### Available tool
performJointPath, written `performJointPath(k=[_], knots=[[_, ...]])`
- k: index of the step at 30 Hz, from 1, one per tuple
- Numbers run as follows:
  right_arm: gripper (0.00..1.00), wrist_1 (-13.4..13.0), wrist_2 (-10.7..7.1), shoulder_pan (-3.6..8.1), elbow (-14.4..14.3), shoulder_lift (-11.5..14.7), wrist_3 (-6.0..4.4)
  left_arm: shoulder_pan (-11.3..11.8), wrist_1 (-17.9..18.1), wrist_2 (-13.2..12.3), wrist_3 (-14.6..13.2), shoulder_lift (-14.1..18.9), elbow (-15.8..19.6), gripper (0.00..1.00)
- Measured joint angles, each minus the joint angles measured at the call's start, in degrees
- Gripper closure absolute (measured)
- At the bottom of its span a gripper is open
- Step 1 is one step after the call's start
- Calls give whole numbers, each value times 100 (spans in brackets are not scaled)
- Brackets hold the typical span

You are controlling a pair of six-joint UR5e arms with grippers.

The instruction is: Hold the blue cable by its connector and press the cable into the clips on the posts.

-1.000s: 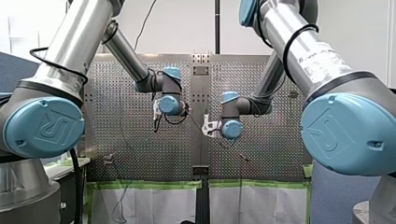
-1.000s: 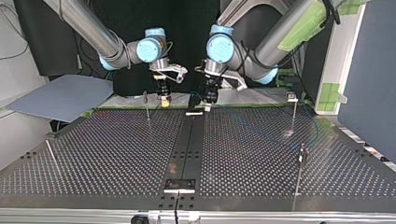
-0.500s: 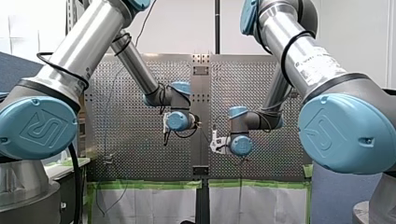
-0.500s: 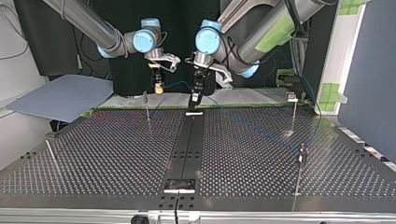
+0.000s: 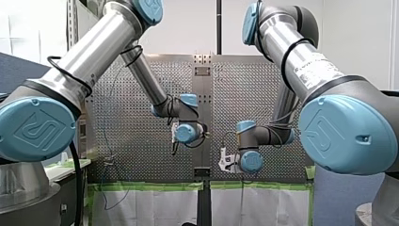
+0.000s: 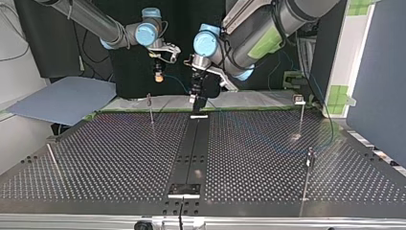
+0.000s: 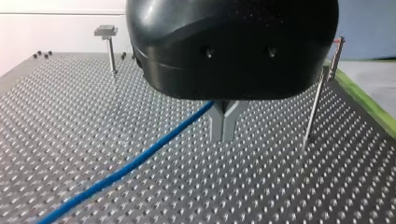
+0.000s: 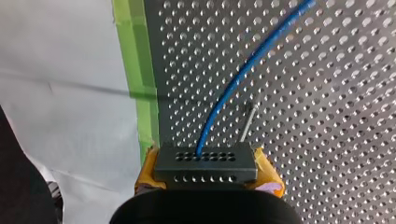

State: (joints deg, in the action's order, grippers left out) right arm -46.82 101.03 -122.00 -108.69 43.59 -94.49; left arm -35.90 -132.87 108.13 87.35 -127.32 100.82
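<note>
My right gripper has its yellow pads shut on a black perforated connector, and the blue cable runs out of it over the perforated table. In the top view this gripper hangs above the table's far edge. The cable slopes from it to my black left gripper. In the left wrist view the metal fingers are pressed together, and the cable leads up into them. Thin posts stand on the table.
A flat-headed post and a post with a forked head stand ahead of my left gripper. A black strip runs down the table's middle. A grey-blue sheet lies at the top view's left, and a blue panel stands at its right.
Both grippers have moved toward the top view's left. The right one has drawn back with the connector. In the front view both wrists sit lower and further right than before.
</note>
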Motion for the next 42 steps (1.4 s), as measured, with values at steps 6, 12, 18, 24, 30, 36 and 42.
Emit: performJointPath(k=[6, 12, 18, 24, 30, 36, 42], knots=[[100, -53, 80, 101, -10, -1, -22, -130, 20, -7, 20, -305, -230, 100], [100, -148, 67, 262, -11, -2, -58, -213, 30, 25, 48, -607, -287, 100], [100, -186, 50, 441, -17, -3, -55, -272, 24, 27, 83, -959, -383, 100], [100, -309, 34, 623, -107, -3, -71, -359, -58, 24, 100, -1282, -648, 100], [100, -429, 8, 764, -175, -3, -77, -457, -95, 134, 204, -1645, -829, 100], [100, -462, -11, 917, -179, -5, 134, -571, -94, 238, 325, -1954, -965, 100], [100, -666, -100, 1111, -183, -10, 180, -680, -115, 257, 463, -2278, -1126, 100]])
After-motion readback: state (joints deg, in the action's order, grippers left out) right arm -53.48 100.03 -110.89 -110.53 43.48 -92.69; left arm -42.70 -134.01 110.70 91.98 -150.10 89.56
